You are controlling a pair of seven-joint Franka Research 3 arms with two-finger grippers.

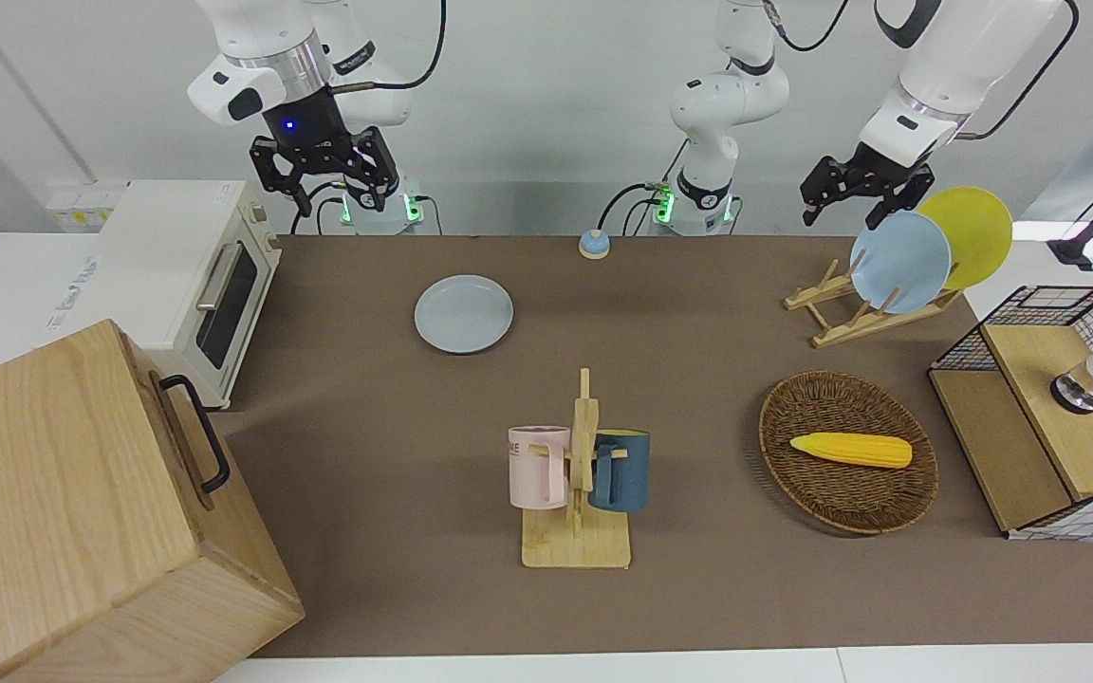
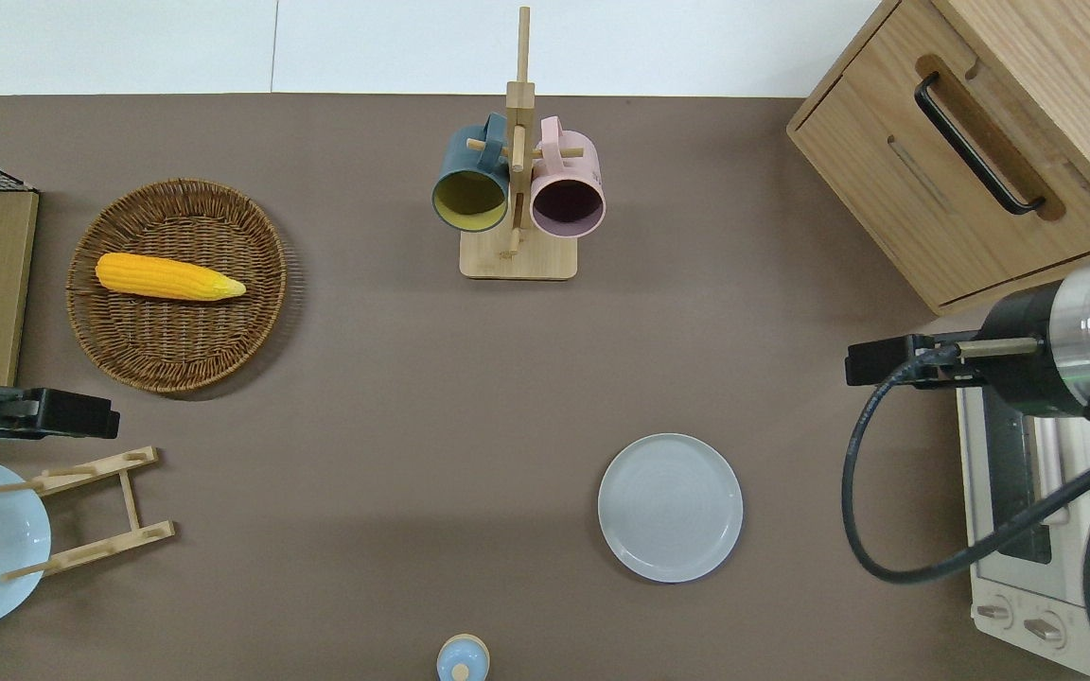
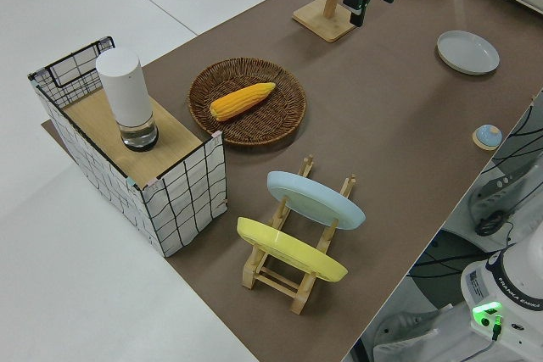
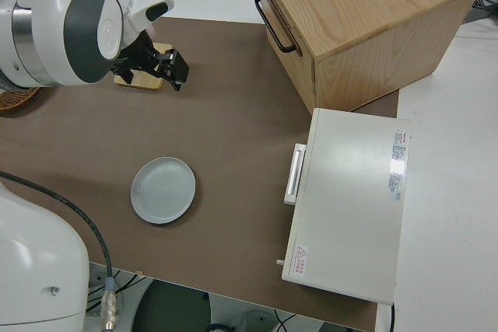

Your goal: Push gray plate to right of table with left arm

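The gray plate (image 1: 464, 313) lies flat on the brown table (image 1: 698, 398), toward the right arm's end and close to the robots; it also shows in the overhead view (image 2: 670, 507) and the left side view (image 3: 467, 51). My left gripper (image 1: 841, 213) is open and empty, up in the air. In the overhead view the left gripper (image 2: 102, 419) is over the table between the wicker basket and the wooden dish rack, well away from the plate. My right gripper (image 1: 328, 190) is open, and that arm is parked.
The dish rack (image 2: 96, 511) holds a sky-blue plate (image 1: 899, 262) and a yellow plate (image 1: 969, 232). A wicker basket (image 2: 176, 350) holds a corn cob (image 2: 167, 277). A mug stand (image 2: 517, 189), a toaster oven (image 1: 210, 285), a wooden cabinet (image 1: 82, 512), a wire shelf (image 1: 1049, 417) and a small blue knob (image 2: 462, 659) are also there.
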